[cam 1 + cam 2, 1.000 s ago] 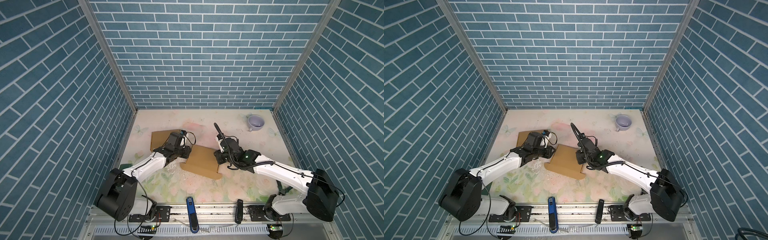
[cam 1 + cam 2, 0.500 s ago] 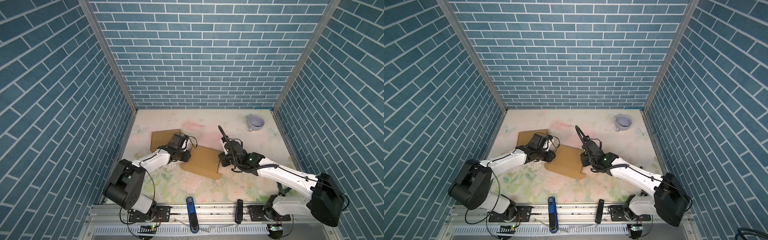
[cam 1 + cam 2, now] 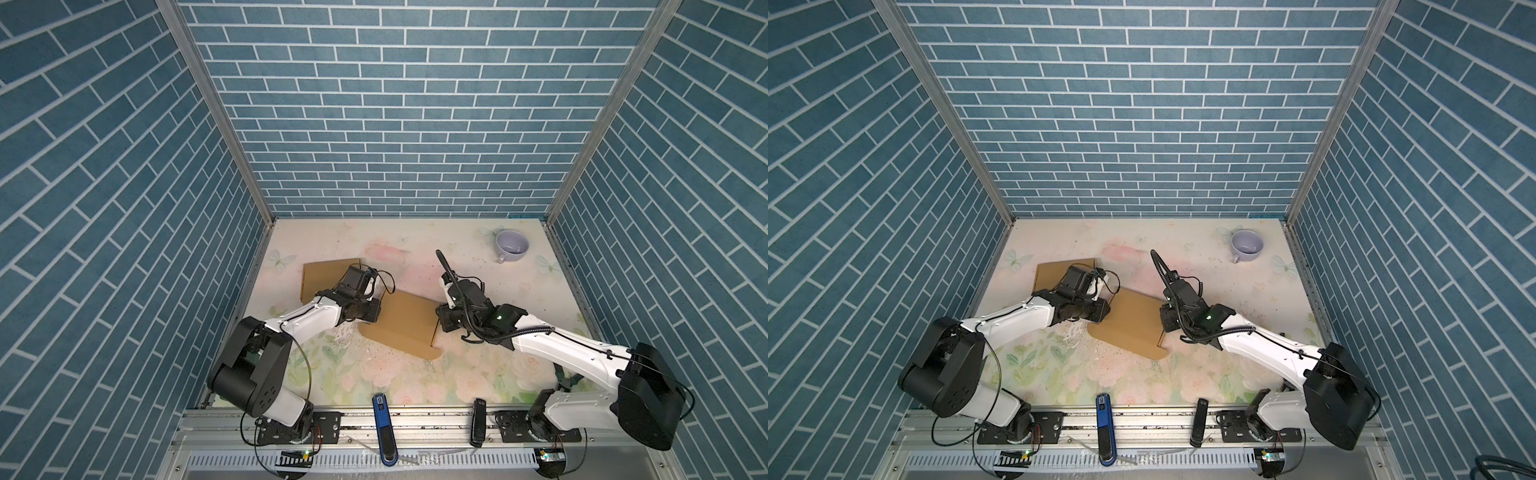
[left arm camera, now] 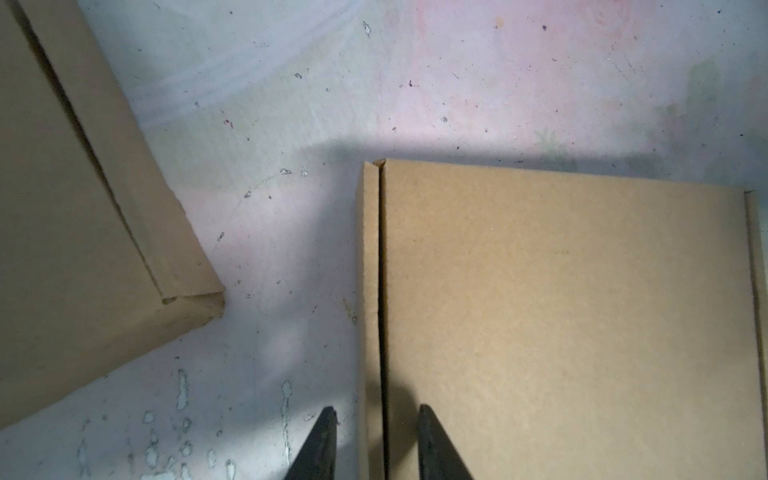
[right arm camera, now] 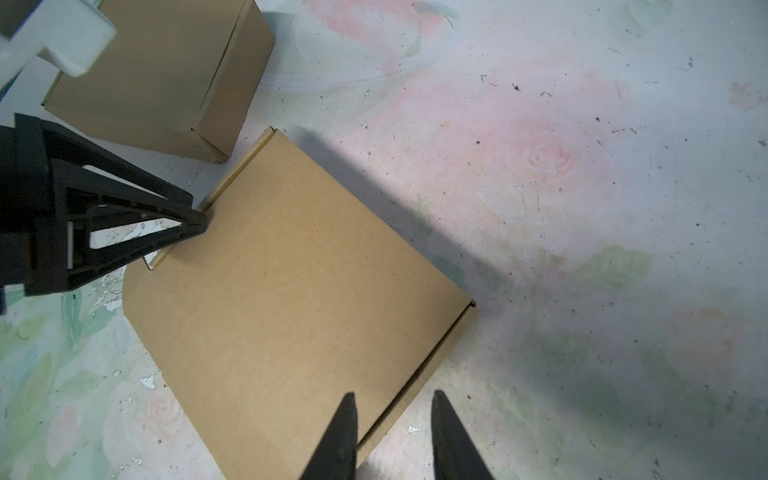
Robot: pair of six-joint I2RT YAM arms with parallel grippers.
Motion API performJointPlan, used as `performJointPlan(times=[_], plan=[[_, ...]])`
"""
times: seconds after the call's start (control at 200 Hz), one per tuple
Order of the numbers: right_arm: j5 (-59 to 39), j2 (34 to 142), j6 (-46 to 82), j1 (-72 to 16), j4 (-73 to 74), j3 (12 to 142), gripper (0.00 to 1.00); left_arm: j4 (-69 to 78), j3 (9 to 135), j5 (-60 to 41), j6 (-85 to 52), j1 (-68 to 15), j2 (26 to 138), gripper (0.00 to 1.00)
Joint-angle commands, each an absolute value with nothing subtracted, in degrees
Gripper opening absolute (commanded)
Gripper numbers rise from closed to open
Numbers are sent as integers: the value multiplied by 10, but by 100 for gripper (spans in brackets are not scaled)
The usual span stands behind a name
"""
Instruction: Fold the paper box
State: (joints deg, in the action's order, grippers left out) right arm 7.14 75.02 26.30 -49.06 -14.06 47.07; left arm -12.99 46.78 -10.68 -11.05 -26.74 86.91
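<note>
The left arm point(image 3: 307, 322) reaches forward and inward from its base, stretched low, with the wrist tilted downward. The left claw point(image 3: 377, 315) points toward the right arm, and its two black fingers point(image 4: 326, 440) stand apart with a clear gap between them. The right arm point(image 3: 561, 353) stretches in low from the opposite side, and the right claw point(image 3: 440, 322) faces the left one, well apart from it, its fingers point(image 5: 345, 436) likewise parted and angled downward.

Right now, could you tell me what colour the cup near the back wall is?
The cup is pale lavender, clearest in a top view.
</note>
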Motion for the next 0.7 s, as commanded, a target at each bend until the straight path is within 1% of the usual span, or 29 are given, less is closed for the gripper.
performJointPlan(times=[0.0, 0.25, 0.38, 0.695], plan=[[66, 758, 265, -487, -128, 460, 31, -139, 482, -92, -105, -264, 868, 36], [66, 761, 265, -488, -127, 459, 30, -129, 480, -91, -107, -258, 862, 35], [65, 761, 266, -488, -123, 457, 30, -133, 485, -92, -105, -258, 884, 30], [68, 758, 267, -488, -124, 453, 29, -123, 479, -94, -106, -258, 906, 24]])
